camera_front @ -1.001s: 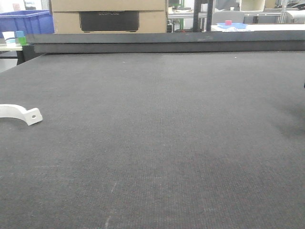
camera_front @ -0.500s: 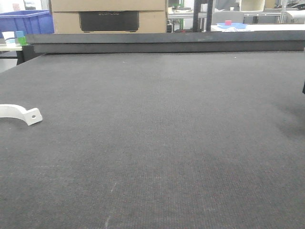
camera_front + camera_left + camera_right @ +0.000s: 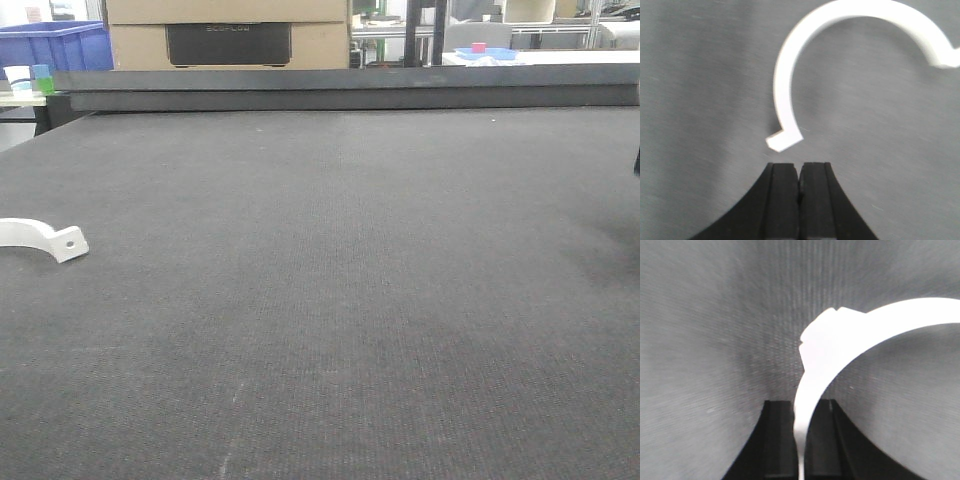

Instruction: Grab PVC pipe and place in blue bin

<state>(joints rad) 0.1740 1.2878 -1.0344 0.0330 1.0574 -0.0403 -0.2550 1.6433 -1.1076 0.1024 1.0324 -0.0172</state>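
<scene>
While left pincer (image 3: 799, 169) sits closed, PVC pipe (image 3: 782, 85) lies just beyond.

front view: light soft and even, mat (image 3: 350, 300) dull, weave crisp nearby, faint shadow at its right edge, far background washed bright | left wrist: whole frame slightly soft, left gripper (image 3: 800, 166) near-black, detail crushed | right wrist: PVC pipe (image 3: 826, 346) right at the lens, blown white, out of focus, weave smeared at sides

A workshop or lab is showing: a broad dark grey mat-covered workbench (image 3: 350, 280) is stretching toward a big brown cardboard box (image 3: 228, 20), with metal-framed white benches (image 3: 560, 45) standing behind.
</scene>
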